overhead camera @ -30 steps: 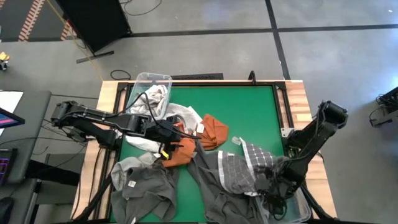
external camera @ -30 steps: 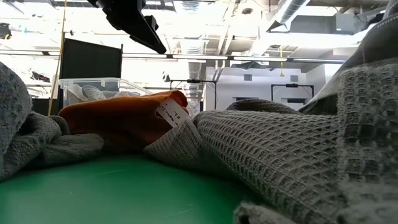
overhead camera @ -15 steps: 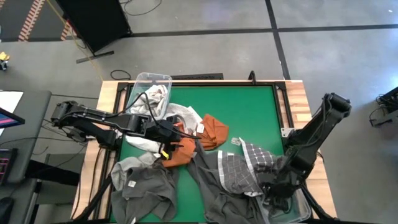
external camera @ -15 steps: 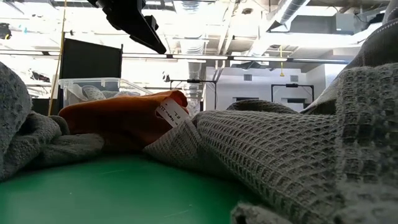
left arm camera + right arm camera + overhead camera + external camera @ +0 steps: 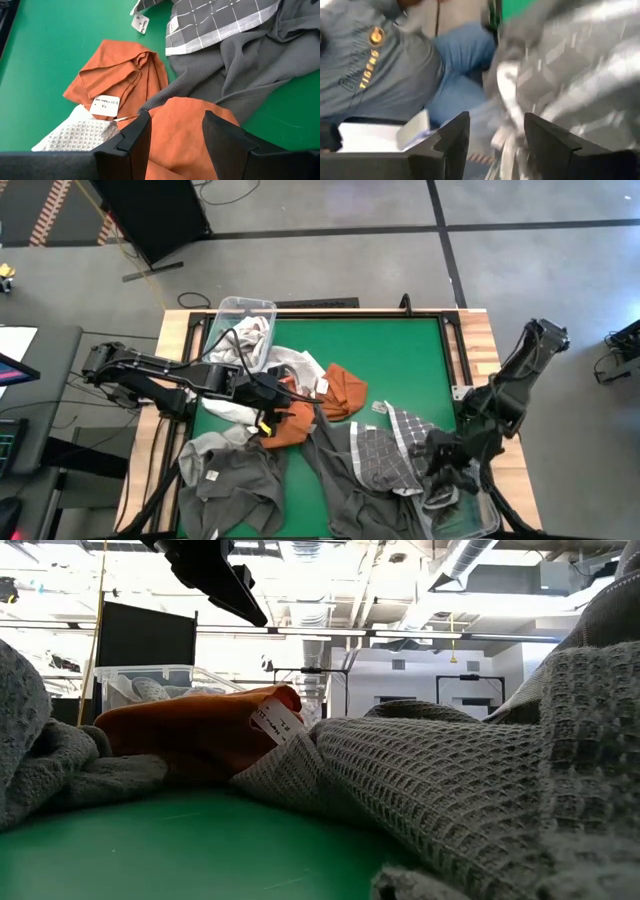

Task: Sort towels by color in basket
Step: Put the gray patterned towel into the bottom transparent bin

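Hovering left gripper [image 5: 172,131], jaws released, over rust towel [image 5: 187,127] mid-mat. Soft, limp cloth: pinch raised fold. Right gripper [image 5: 447,473] near checked towel [image 5: 385,455], jaws gapped, nothing clearly held.

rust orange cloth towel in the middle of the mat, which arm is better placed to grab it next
Left, probably. The left claw hangs open right over the rust orange cloth towel, which fills the space between its fingers in the left wrist view. The right claw is at the table's near right corner, by the clear plastic bin.
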Motion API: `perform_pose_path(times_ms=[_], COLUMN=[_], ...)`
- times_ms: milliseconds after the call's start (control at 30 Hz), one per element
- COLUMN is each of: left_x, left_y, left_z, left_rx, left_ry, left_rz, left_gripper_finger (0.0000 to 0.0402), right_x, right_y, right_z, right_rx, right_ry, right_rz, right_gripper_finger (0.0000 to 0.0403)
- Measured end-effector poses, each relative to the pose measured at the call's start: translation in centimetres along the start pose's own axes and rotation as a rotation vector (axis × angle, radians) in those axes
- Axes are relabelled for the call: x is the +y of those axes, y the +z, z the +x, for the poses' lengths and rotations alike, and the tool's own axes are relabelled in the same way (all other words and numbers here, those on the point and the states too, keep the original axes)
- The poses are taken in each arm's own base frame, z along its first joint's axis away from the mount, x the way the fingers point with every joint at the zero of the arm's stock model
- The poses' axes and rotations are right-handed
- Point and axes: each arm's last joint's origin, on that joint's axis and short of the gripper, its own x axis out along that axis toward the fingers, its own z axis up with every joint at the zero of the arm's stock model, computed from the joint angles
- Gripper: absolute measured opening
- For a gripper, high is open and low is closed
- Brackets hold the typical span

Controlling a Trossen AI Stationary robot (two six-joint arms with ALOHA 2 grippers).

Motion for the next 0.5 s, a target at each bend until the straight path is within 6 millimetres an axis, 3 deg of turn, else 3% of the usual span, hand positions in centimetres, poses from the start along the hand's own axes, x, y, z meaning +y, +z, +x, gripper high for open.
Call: perform_pose_path(times_ms=[133,300,500], left_x=[0.0,0.0,0.0], left_y=[0.0,0.0,0.0], left_z=[0.0,0.0,0.0], left_rx=[0.000,0.000,0.000], left_ry=[0.000,0.000,0.000], left_rz=[0.000,0.000,0.000], left_gripper_finger=[0.0167,0.0167,0.0167], right_x=[-0.2,-1.0,-5.0], right_y=[2.3,5.3,7.9], right_z=[-1.2,-1.0,-0.9], right_rx=[-0.122,-0.163,-0.004], right_ry=[-0.036,-0.125,-0.341], right_rz=[-0.136,-0.268,-0.183], right_gripper_finger=[0.0215,0.0214,0.0214])
